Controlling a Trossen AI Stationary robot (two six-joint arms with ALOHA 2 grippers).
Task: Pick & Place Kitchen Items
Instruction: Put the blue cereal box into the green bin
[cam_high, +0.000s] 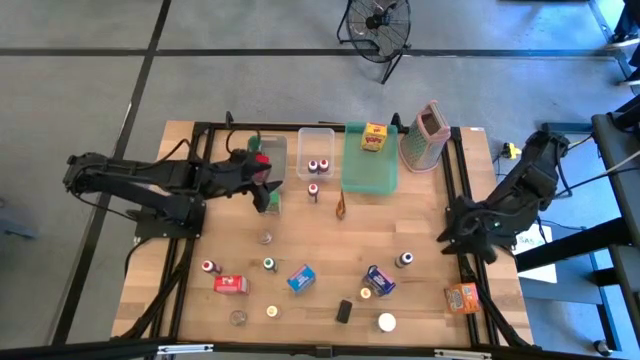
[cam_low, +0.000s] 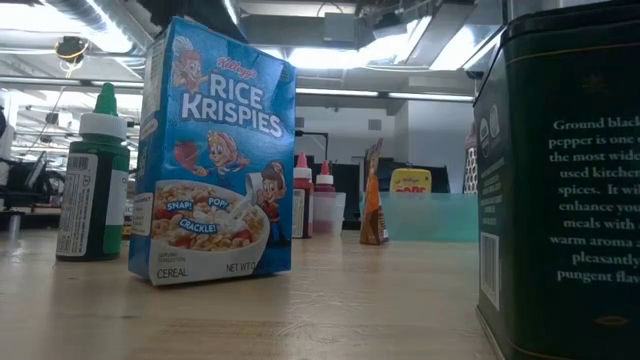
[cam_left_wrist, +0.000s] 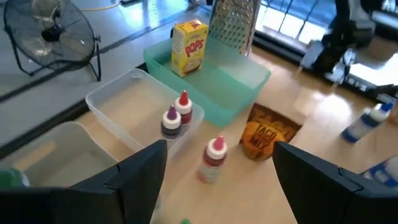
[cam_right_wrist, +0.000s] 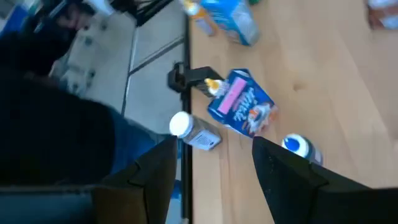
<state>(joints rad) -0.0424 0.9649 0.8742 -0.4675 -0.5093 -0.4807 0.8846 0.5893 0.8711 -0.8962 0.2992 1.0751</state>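
Dark left gripper (cam_high: 268, 192) open, holding nothing

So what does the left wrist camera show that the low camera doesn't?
Only the left wrist view: the open left gripper with nothing between its fingers and the fan.
Only the low view: a Rice Krispies box, a green-capped bottle and a dark pepper tin.
Both: the yellow Pops box, the green tray and the orange taco packet.
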